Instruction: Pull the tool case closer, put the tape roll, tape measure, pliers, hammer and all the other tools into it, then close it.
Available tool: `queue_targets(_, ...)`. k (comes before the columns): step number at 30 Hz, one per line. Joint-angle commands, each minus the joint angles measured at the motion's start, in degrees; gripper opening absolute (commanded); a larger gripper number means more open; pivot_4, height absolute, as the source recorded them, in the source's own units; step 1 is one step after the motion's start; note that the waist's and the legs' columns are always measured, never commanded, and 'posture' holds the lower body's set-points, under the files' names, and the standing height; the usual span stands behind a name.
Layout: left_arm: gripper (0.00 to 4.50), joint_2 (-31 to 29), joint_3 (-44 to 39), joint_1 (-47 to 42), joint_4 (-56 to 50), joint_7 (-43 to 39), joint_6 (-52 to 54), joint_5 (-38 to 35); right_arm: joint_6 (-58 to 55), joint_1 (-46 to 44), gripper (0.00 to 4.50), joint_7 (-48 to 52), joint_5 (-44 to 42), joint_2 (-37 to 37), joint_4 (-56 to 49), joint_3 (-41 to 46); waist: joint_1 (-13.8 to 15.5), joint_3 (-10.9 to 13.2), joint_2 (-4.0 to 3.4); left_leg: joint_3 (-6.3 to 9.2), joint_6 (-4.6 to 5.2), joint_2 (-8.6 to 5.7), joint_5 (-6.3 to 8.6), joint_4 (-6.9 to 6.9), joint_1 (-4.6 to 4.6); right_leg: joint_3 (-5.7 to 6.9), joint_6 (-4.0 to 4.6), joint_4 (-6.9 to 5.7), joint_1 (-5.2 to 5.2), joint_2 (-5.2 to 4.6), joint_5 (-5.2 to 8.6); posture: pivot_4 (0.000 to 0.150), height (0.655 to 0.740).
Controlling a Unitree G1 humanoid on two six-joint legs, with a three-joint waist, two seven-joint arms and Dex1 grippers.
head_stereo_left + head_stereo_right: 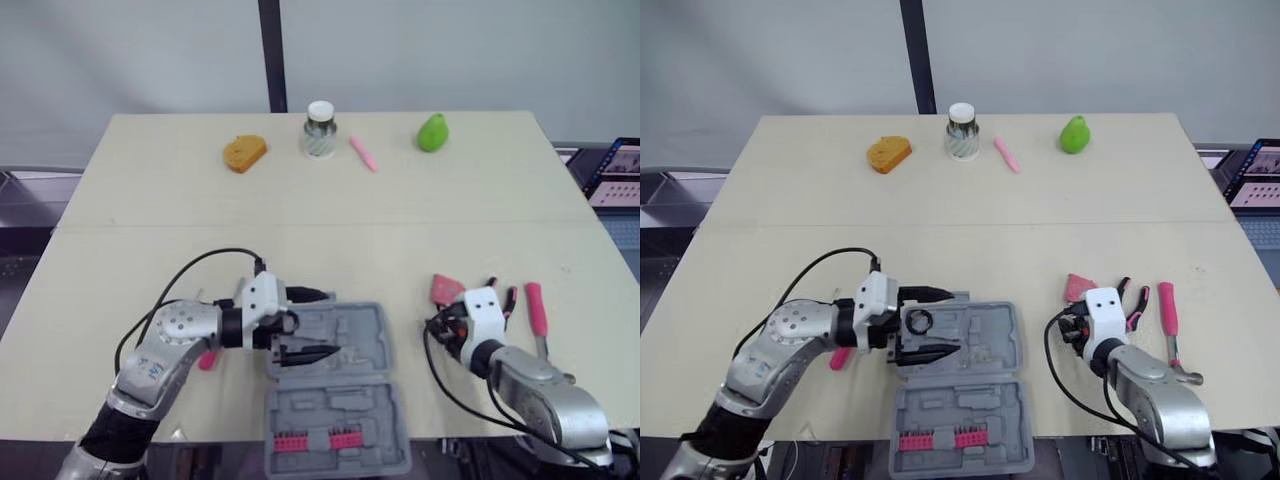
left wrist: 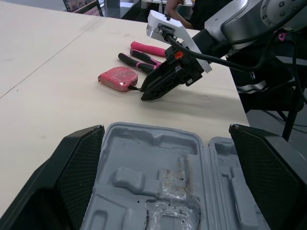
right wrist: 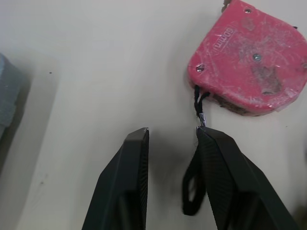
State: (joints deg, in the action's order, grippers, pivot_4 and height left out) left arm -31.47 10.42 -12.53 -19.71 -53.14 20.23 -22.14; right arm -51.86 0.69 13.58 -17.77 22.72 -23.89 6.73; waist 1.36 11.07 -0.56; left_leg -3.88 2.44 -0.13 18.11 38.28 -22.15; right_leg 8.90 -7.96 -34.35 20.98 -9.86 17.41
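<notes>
– From the head, how was the left arm?
– It stuck out from the low left, bent at the elbow. The left gripper hung over the far half of the open case. The case lay at the near edge of the table.
– And the right arm?
– It stuck out from the low right. The right gripper was just beside the tape measure. The pliers and hammer lay near it.
– What did the left wrist see?
– Its fingers stood wide apart, one on each side of the case tray. They held nothing.
– And the right wrist?
– Its fingers had a small gap, with bare table in it. The tape measure's black strap lay right at one tip.
</notes>
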Motion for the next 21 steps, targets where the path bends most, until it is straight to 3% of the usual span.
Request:
queue_targets(1, 4.50, 0.5, 0.4, -0.3, -1.1, -0.2, -1.4, 0.4, 1.3, -0.5, 1.63, -0.1, 0.6, -0.1, -1.3, -0.5, 0.0, 0.0, 0.00, -0.01, 0.00, 0.00, 0.00, 0.00, -0.02, -0.02, 0.00, -0.04, 0.04, 0.00, 0.00, 0.150, 0.7400)
queue_targets(9, 4.50, 0.6, 0.5, -0.5, 0.1, -0.6, -2.4, 0.7, -1.3, 0.4, 1.63, 1.8, -1.4, 1.7, -5.8, 1.0, 0.0, 0.0, 0.00, -0.02, 0.00, 0.00, -0.03, 0.00, -0.04, -0.05, 0.02, -0.07, 0.06, 0.00, 0.00, 0.150, 0.7400)
queue_targets(21, 4.50, 2.1, 1.7, -1.5, 0.7, -0.5, -3.1, 1.5, 0.8, 0.4, 1.63, 1.1, 0.3, 1.4, -2.0, 1.1, 0.0, 0.0, 0.00, -0.02, 0.00, -0.01, -0.03, 0.00, -0.04, -0.05, 0.02, -0.08, 0.07, 0.00, 0.00, 0.150, 0.7400)
